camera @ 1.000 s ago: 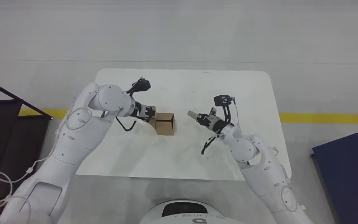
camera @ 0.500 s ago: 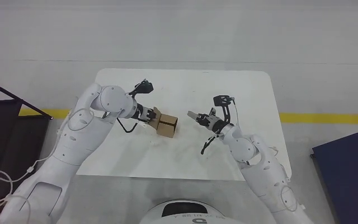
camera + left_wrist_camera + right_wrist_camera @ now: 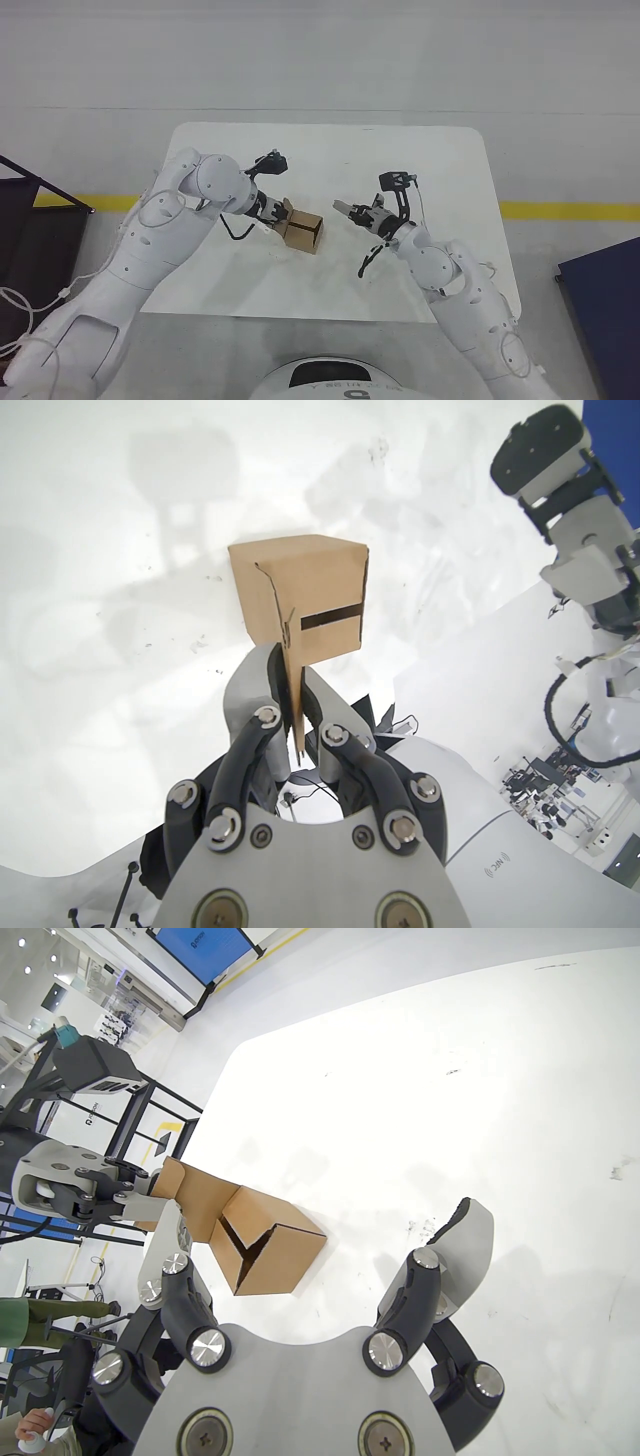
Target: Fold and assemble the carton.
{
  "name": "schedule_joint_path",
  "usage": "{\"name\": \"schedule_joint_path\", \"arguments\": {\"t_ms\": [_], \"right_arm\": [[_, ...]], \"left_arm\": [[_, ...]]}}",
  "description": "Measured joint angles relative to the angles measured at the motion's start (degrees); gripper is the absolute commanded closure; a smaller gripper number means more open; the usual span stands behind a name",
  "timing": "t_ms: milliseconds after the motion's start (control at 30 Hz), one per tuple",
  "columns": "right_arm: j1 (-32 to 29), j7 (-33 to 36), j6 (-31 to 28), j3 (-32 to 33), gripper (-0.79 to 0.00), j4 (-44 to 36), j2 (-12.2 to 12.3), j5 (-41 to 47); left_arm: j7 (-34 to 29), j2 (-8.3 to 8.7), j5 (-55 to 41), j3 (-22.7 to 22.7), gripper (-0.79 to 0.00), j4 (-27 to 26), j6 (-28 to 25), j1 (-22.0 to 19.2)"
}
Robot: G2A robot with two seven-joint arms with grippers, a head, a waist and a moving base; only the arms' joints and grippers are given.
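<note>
A small brown carton (image 3: 303,230) sits tilted on the white table (image 3: 330,150), near its middle. My left gripper (image 3: 275,211) is shut on one raised flap of the carton (image 3: 292,700), whose box body (image 3: 305,597) lies just beyond the fingertips. The carton's near end (image 3: 260,1248) has folded flaps meeting in a Y-shaped seam. My right gripper (image 3: 345,208) stands open a short way to the right of the carton, nothing between its fingers (image 3: 465,1228). The left gripper (image 3: 120,1193) clamps the flap in the right wrist view.
The table's rounded front edge (image 3: 320,316) runs close to the arms. A yellow floor line (image 3: 570,210) passes at both sides. A black rack (image 3: 115,1093) stands beyond the table's left side. Bare tabletop lies behind the carton and to the right.
My left gripper has carried the carton by its flap to the right and slightly nearer, turning it more askew. The right arm has stayed almost still.
</note>
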Motion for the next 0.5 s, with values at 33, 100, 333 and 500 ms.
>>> {"name": "schedule_joint_path", "arguments": {"t_ms": [33,100,333,500], "right_arm": [[0.0,0.0,0.0,-0.1,-0.785,0.0,0.0,0.0],[0.1,0.0,0.1,-0.2,-0.785,0.1,0.0,0.0],[0.0,-0.1,-0.1,-0.2,-0.785,-0.1,0.0,0.1],[-0.2,0.0,-0.2,-0.1,-0.785,-0.4,0.1,0.3]], "left_arm": [[0.0,-0.20,0.2,0.7,0.000,0.2,0.2,-0.5],[0.3,-0.59,0.2,1.7,0.000,0.4,0.8,-1.6],[1.2,-0.72,0.3,1.5,-0.329,-0.6,2.0,-2.5],[2.4,-0.17,-0.6,-0.6,-0.785,-1.4,1.9,-1.2]]}}
